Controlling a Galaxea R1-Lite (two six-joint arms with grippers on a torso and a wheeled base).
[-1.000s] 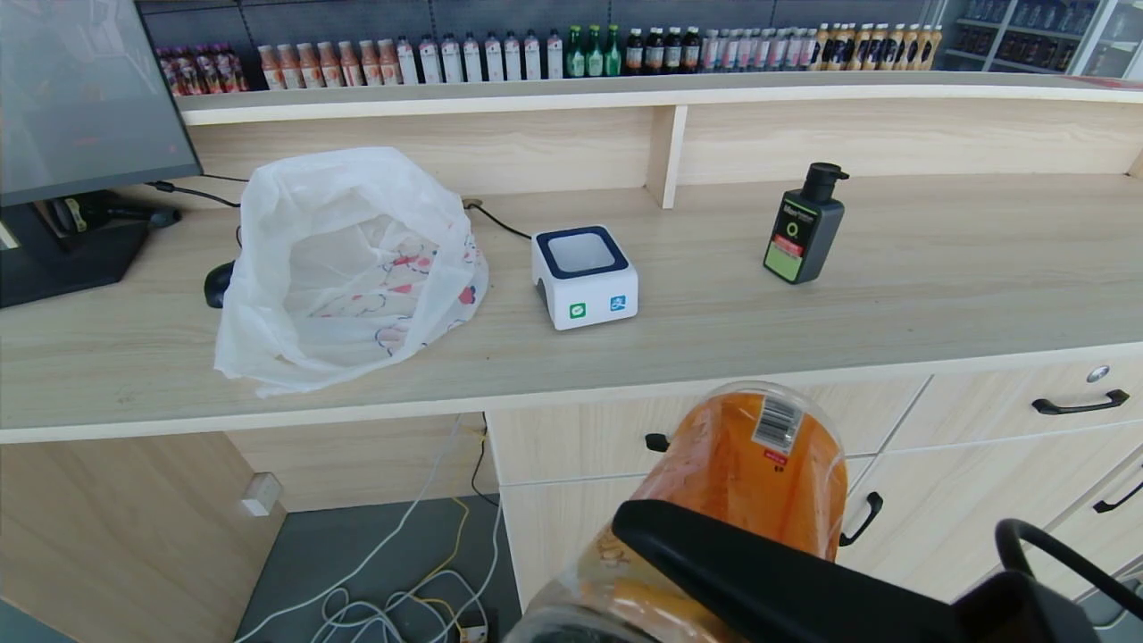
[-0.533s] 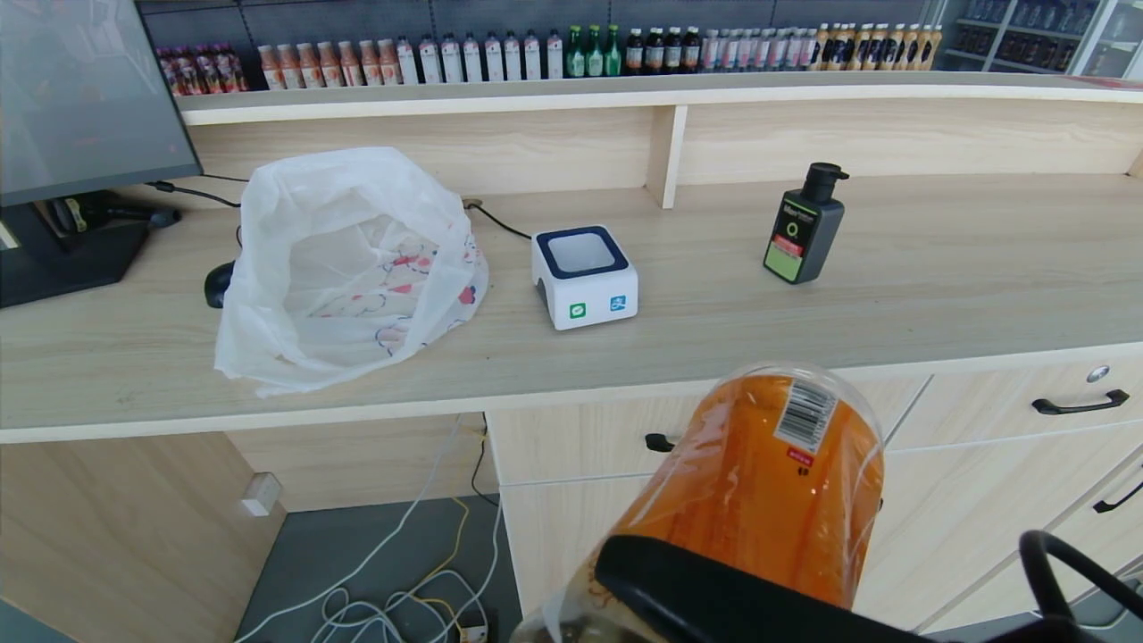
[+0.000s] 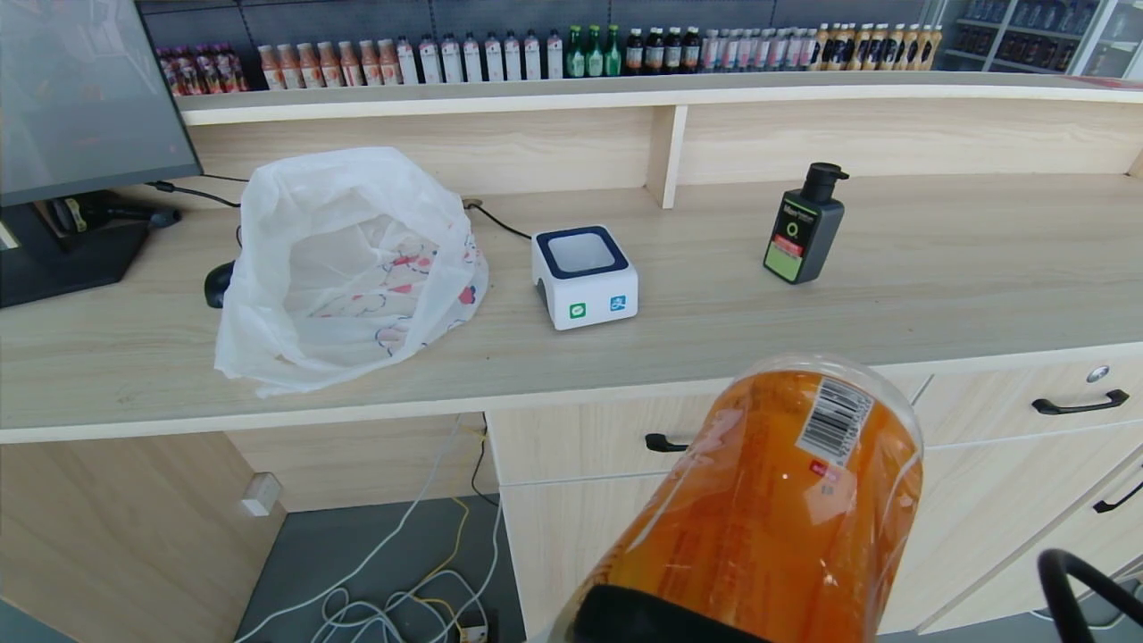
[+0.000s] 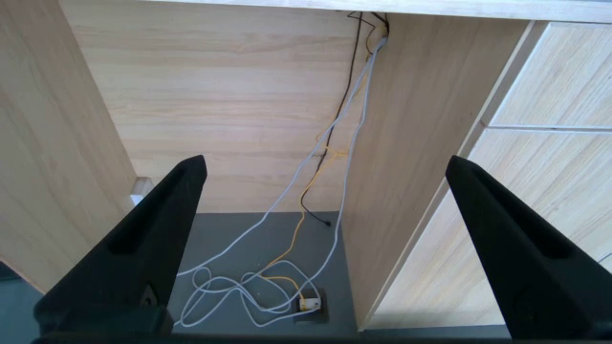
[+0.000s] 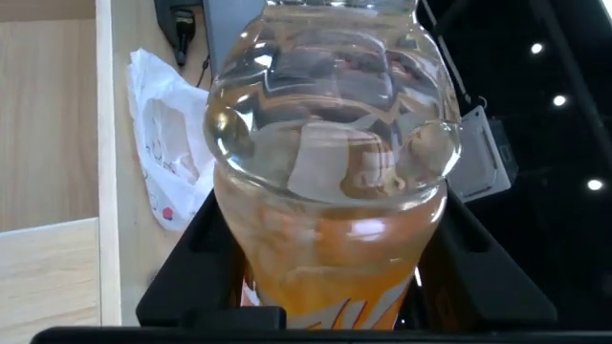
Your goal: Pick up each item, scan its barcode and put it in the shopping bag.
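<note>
The right claw [image 5: 330,277] grips the orange drink bottle [image 3: 768,509] by its sides. The bottle is tilted, its barcode label [image 3: 835,420] facing up, just in front of the worktop's [image 3: 714,330] front edge. The left claw [image 4: 320,248] hangs wide open and holds nothing, lower than that edge. On the worktop the scanner [image 3: 585,277] sits near the open shopping bag [image 3: 344,268], well apart from a pump bottle [image 3: 804,228].

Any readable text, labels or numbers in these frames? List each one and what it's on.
Nothing reads clearly enough to quote.
On the orange bottle: a barcode sticker, digits too small; the red tag under it is blurred.
On the pump bottle: a front label, print blurred.
On the scanner: one green and one blue icon, no words.
On the bag: a red and blue pattern, no legible words.
On the shelf bottles: labels too small.
</note>
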